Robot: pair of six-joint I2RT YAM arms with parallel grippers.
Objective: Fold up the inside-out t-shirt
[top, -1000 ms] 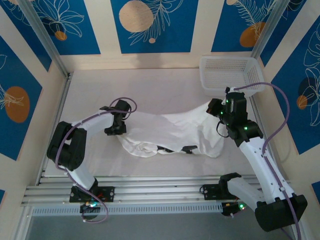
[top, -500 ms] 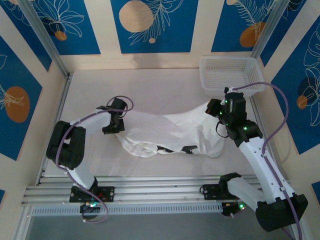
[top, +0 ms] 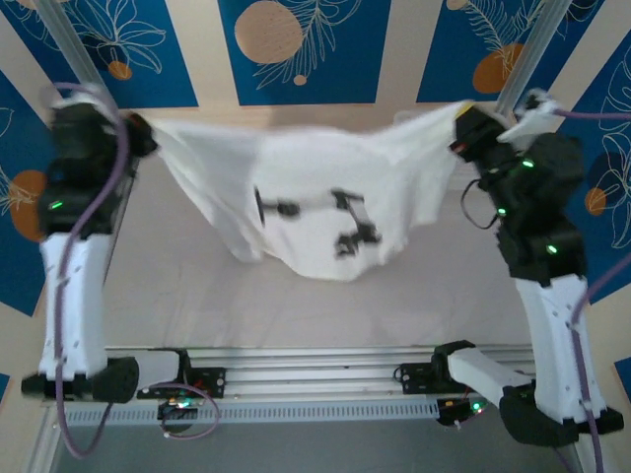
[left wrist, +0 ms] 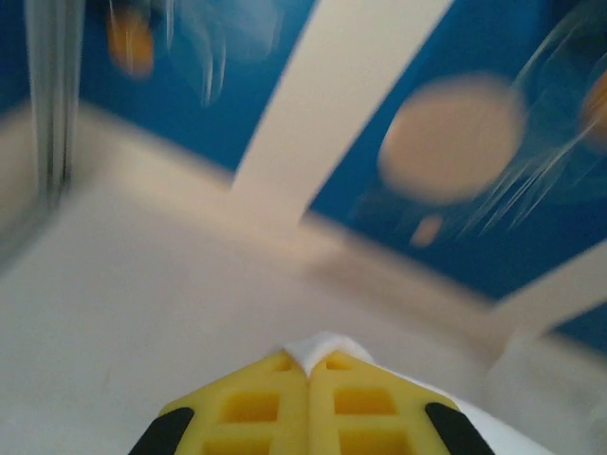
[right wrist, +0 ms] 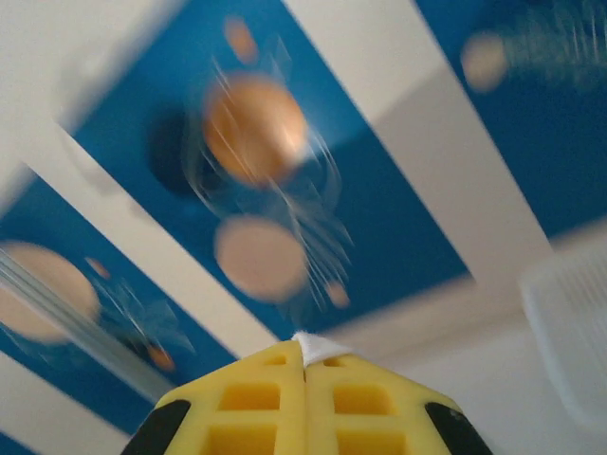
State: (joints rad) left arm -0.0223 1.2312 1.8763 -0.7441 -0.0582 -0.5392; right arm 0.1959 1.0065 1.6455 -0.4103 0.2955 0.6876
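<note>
Now: spread-out step, judging by the pose. The t-shirt (top: 306, 172) hangs stretched in the air between both raised arms, over the far half of the table (top: 197, 296), its lower edge sagging mid-scene. At left, the left gripper (top: 141, 135) pinches one top corner. At right, the right gripper (top: 459, 135) pinches the other, pads pressed together on white cloth. Next likely needs: lower it flat with even tension, then fold.

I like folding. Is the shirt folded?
No, spread out: the shirt hangs stretched between the left gripper and the right gripper.
</note>
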